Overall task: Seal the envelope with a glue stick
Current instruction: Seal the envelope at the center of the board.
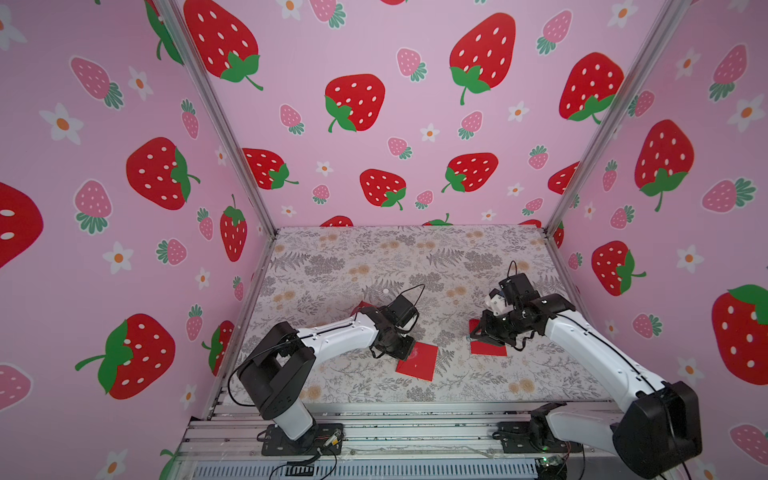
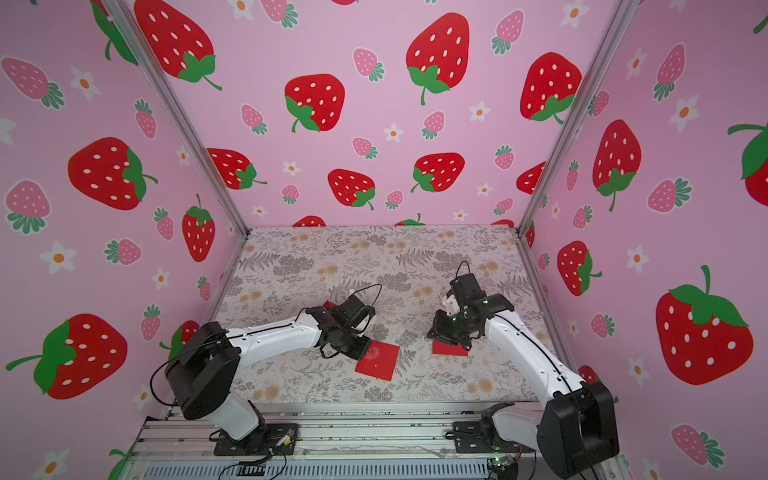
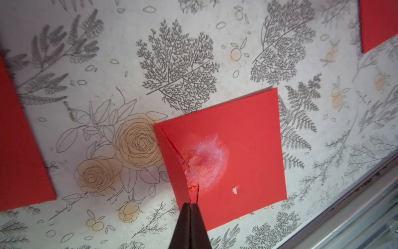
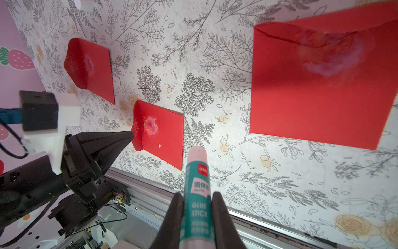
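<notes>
Red envelope [image 4: 165,133] lies just ahead of the glue stick [image 4: 197,172], whose tip points at it. The right claw [image 4: 197,194] clenches the stick; the left claw [image 3: 190,204], nearer, seemingly pinches the flap.

Strawberries on every side of a tabletop booth.
Pink wall panels [image 1: 374,54] printed with red strawberries and white flowers (three sides, in both top views) meet at bare aluminium corner posts [image 1: 216,120]. A pale cloth [image 1: 374,257] patterned with grey ferns and tan roses covers the table, with ridged aluminium rails [image 1: 415,432] along its near edge.
</notes>
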